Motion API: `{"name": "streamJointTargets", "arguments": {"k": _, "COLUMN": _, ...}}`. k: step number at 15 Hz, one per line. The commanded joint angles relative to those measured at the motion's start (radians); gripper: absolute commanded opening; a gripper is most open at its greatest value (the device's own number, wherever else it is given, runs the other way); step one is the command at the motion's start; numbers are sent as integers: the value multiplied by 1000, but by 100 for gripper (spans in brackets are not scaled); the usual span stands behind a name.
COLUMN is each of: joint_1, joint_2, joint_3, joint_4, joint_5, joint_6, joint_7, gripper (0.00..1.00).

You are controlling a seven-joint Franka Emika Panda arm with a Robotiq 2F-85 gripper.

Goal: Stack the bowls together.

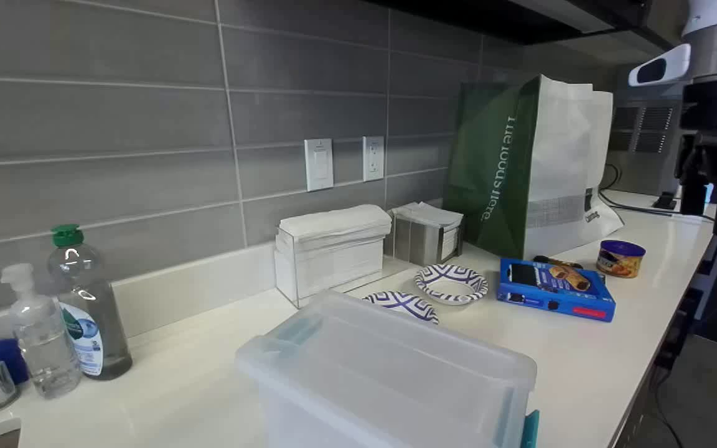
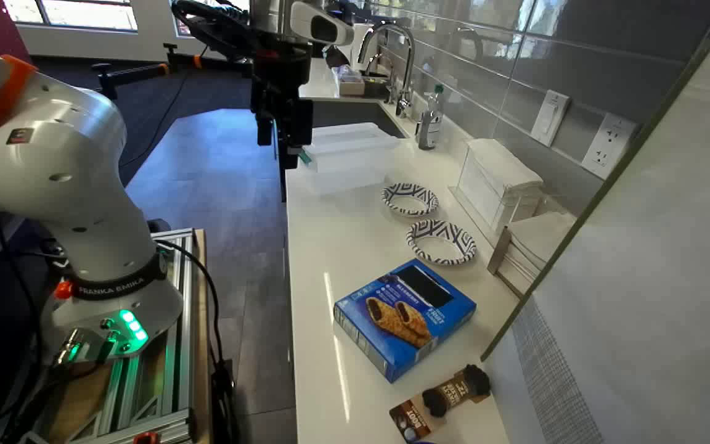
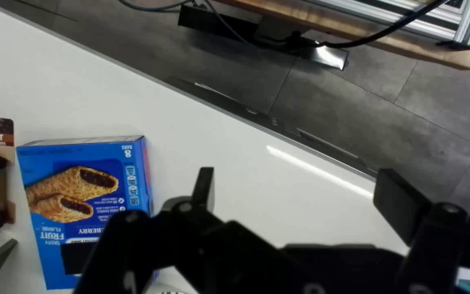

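Note:
Two white bowls with a dark blue-black pattern sit apart on the white counter. The bowl nearer the blue snack box shows in both exterior views (image 1: 452, 284) (image 2: 441, 242). The other bowl (image 2: 410, 200) sits nearer the clear plastic box, which partly hides it in an exterior view (image 1: 404, 303). Only a sliver of a bowl rim (image 3: 168, 292) shows at the bottom of the wrist view. My gripper is high above the counter's front edge in both exterior views (image 1: 716, 202) (image 2: 278, 145), away from both bowls. In the wrist view my gripper (image 3: 296, 179) is wide open with nothing between its fingers.
The clear plastic box (image 1: 389, 364) stands beside the bowls. The blue snack box (image 2: 404, 314) lies on the bowls' other side. Napkin holders (image 1: 333, 252) and a tall paper bag (image 1: 557, 168) stand along the wall. A purple and yellow can (image 1: 621, 259) and boot laces (image 2: 447, 394) lie near the bag.

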Motion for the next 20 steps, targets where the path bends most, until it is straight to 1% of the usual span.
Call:
{"name": "streamJointTargets", "arguments": {"k": 1, "joint_1": 8, "joint_2": 0, "joint_3": -6, "joint_4": 2, "joint_5": -4, "joint_6": -2, "joint_7": 5, "gripper": 100}}
{"name": "streamJointTargets", "arguments": {"k": 19, "joint_1": 8, "joint_2": 0, "joint_3": -6, "joint_4": 2, "joint_5": -4, "joint_6": -2, "joint_7": 5, "gripper": 100}}
{"name": "streamJointTargets", "arguments": {"k": 20, "joint_1": 7, "joint_2": 28, "joint_3": -2, "joint_4": -8, "joint_5": 32, "joint_6": 75, "joint_7": 57, "gripper": 100}}
